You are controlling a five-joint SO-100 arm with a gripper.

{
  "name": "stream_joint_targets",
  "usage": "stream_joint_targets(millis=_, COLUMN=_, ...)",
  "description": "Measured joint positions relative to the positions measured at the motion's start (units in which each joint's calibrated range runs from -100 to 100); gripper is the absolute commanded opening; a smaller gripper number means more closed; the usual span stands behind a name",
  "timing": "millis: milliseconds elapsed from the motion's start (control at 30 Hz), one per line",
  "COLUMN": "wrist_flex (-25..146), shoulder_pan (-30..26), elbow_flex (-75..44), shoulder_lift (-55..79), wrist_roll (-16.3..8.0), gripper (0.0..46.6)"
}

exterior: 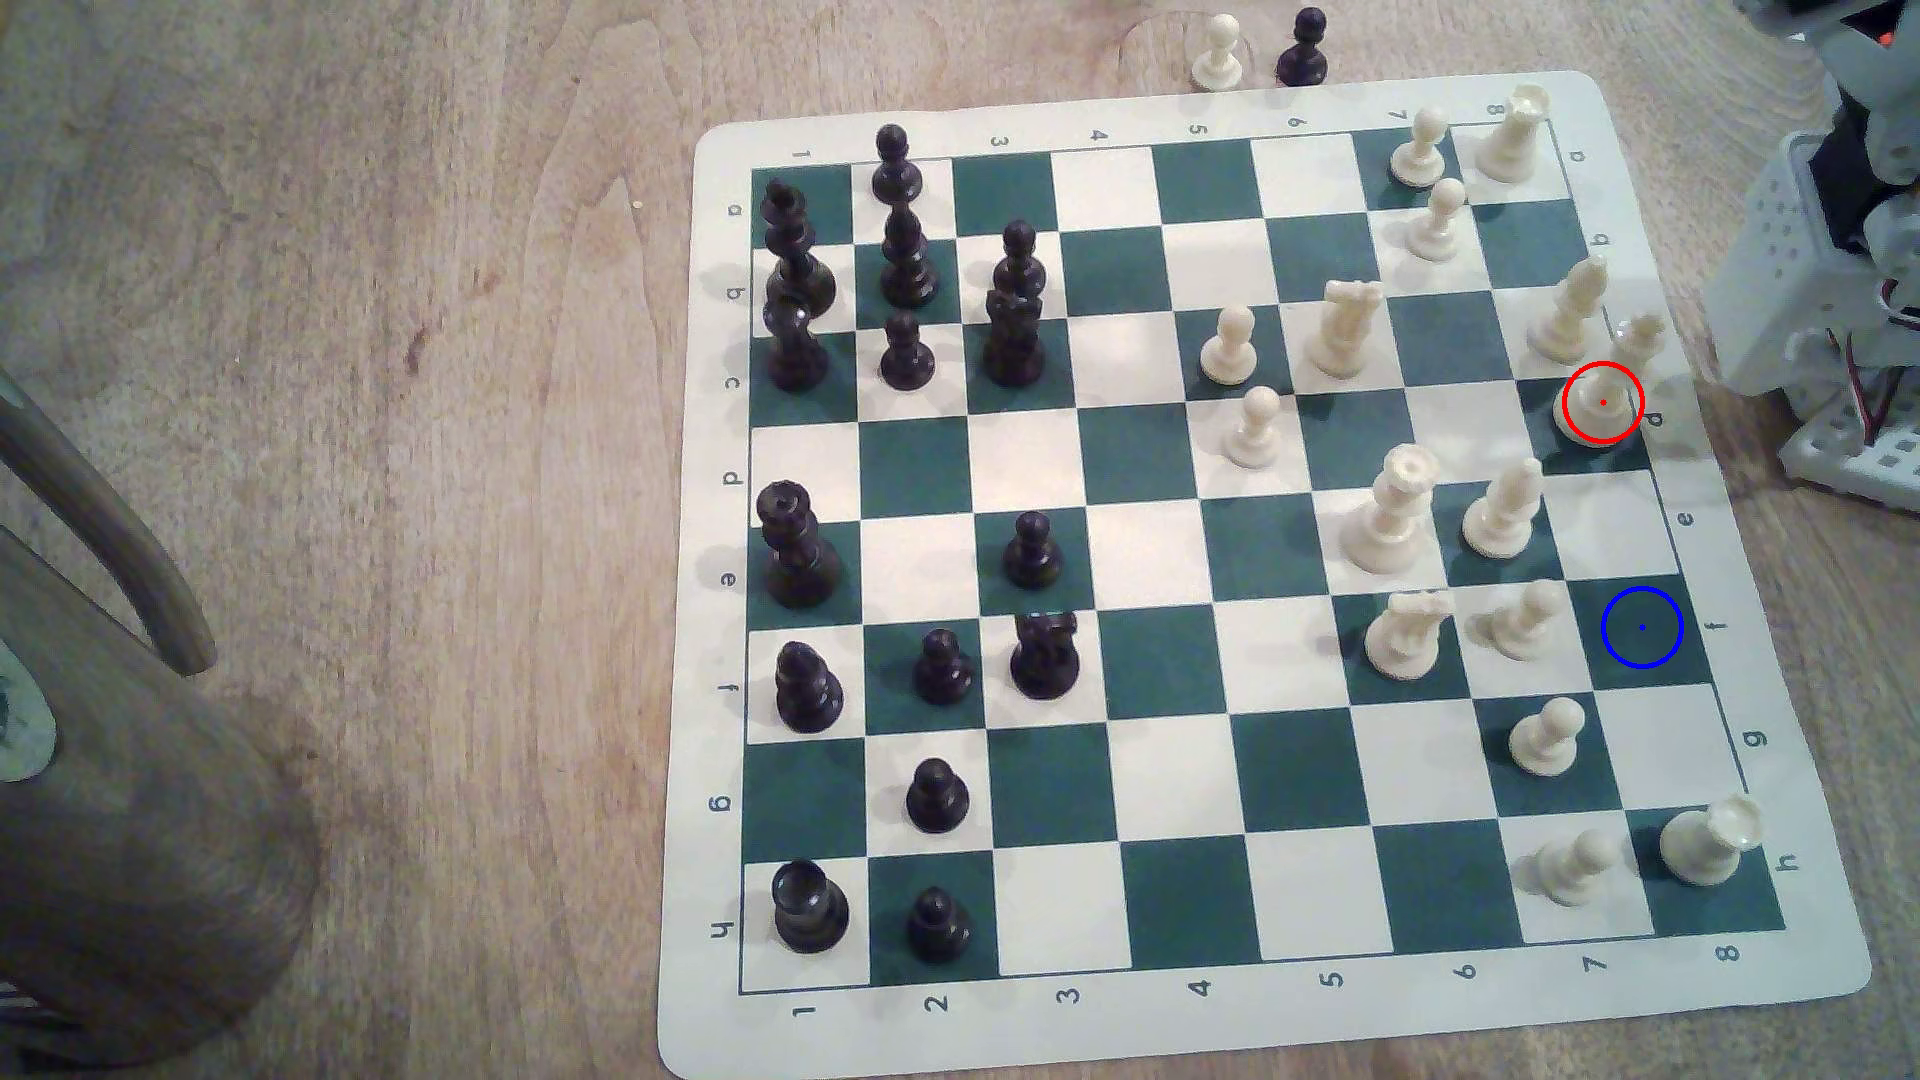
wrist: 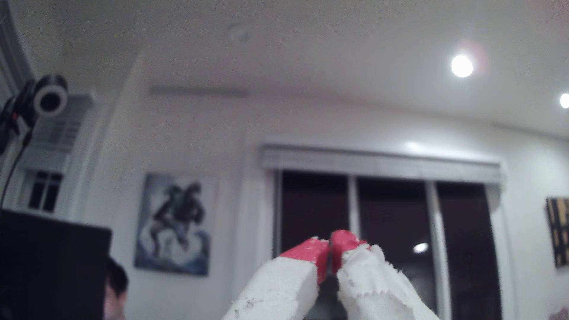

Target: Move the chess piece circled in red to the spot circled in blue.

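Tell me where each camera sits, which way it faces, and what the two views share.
Exterior view: high above the table, looking steeply down on the chessboard, red-circled piece and blue-circled square; the arm's base shows at the exterior view's right edge.
Wrist view: on the arm, tilted up across the room at ceiling lights, a dark window and a webcam; the red-tipped gripper, shut and empty, shows.
Shared: nothing I can match for certain; the wrist view catches no board.

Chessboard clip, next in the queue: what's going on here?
Nothing is being handled yet. The cream spiky-crowned piece stands on its red-ringed green square at the exterior view's right edge of the chessboard. The blue-ringed square is vacant. The gripper points up at the room, red-tipped jaws together, holding nothing.
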Motion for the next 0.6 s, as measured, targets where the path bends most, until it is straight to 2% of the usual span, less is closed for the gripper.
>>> stream_joint_targets(millis=67, wrist_flex=-0.4, shoulder_pan=0.0, elbow_flex=0.0, shoulder_lift=0.0, wrist_roll=0.3, gripper=0.2)
stream_joint_targets(millis=167, wrist_flex=-9.8, shoulder_pan=0.0, elbow_flex=0.0, shoulder_lift=0.1, wrist_roll=3.2, gripper=0.2)
stream_joint_targets(millis=400, wrist_flex=-57.9, shoulder_pan=0.0, elbow_flex=0.0, shoulder_lift=0.0, wrist_roll=4.7, gripper=0.2)
stream_joint_targets(millis=600, wrist_flex=-62.4, shoulder_pan=0.0, elbow_flex=0.0, shoulder_lift=0.0, wrist_roll=4.7, gripper=0.2)
